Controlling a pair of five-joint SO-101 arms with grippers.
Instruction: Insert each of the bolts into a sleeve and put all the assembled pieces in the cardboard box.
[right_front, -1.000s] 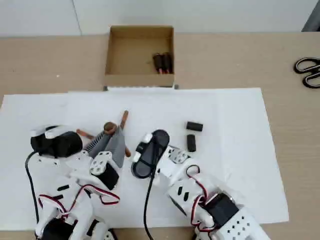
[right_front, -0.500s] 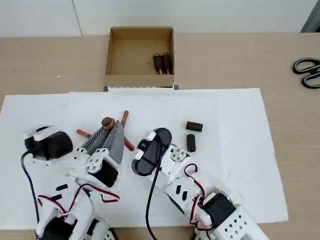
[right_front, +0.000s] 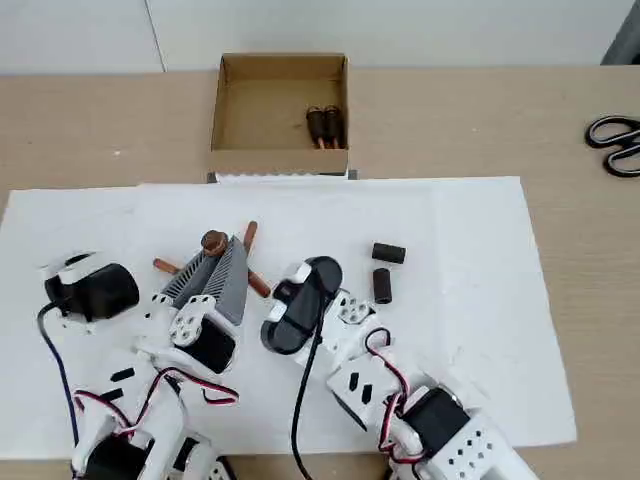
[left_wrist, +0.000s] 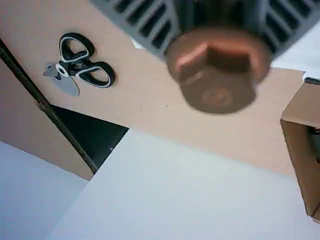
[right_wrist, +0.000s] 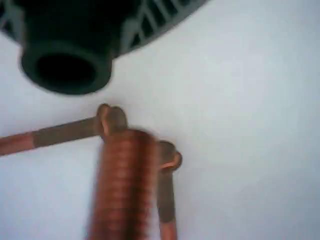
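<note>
My left gripper (right_front: 214, 262) is shut on a copper bolt (right_front: 214, 243), whose hex head (left_wrist: 217, 70) sits between the grey jaws. My right gripper (right_wrist: 65, 45) is shut on a black sleeve (right_wrist: 65, 67) with its bore open, just to the right of the left gripper (right_front: 288, 292). The held bolt's threaded shaft (right_wrist: 124, 185) lies a little off the sleeve's mouth. Two loose bolts (right_front: 250, 237) (right_front: 168, 267) (right_front: 259, 286) lie on the white paper. Two loose sleeves (right_front: 388, 253) (right_front: 382, 285) rest to the right. The cardboard box (right_front: 232, 110) holds assembled pieces (right_front: 325, 125).
White paper (right_front: 470, 330) covers the near table. Scissors (right_front: 615, 143) lie at the far right on the bare wood and show as scissors (left_wrist: 82, 65) in the left wrist view. The box's corner (left_wrist: 302, 145) is beside the bolt head there.
My left arm turned, its wrist camera swinging left, and the held bolt's head shifted slightly away from the table's near edge. The right arm barely moved.
</note>
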